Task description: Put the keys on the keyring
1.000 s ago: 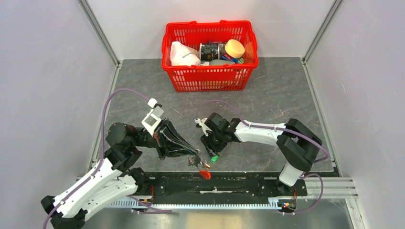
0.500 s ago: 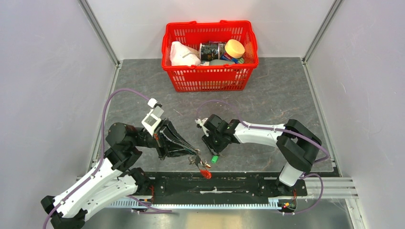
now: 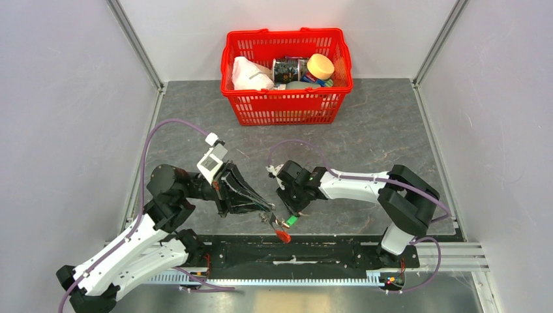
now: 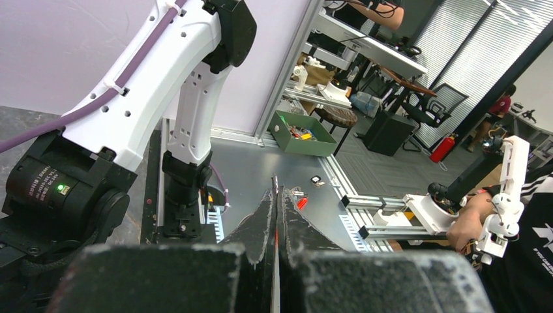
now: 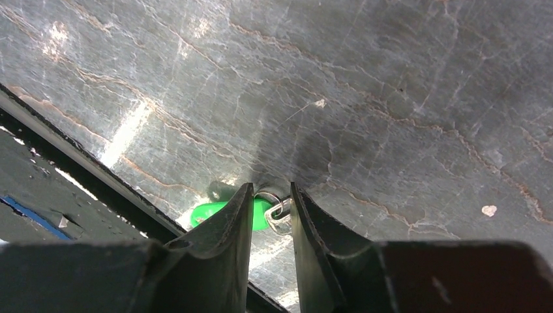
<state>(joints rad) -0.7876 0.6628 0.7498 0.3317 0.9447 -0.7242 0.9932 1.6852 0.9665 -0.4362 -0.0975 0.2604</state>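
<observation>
The surface (image 5: 404,78) looks like polished grey stone, veined and glossy where light glares. The green-headed key (image 5: 215,212) has a smooth, bright plastic head beside a shiny metal ring (image 5: 279,216). The far basket (image 3: 287,104) is glossy red plastic mesh. The right hand (image 5: 270,195) has matt black fingers.
</observation>
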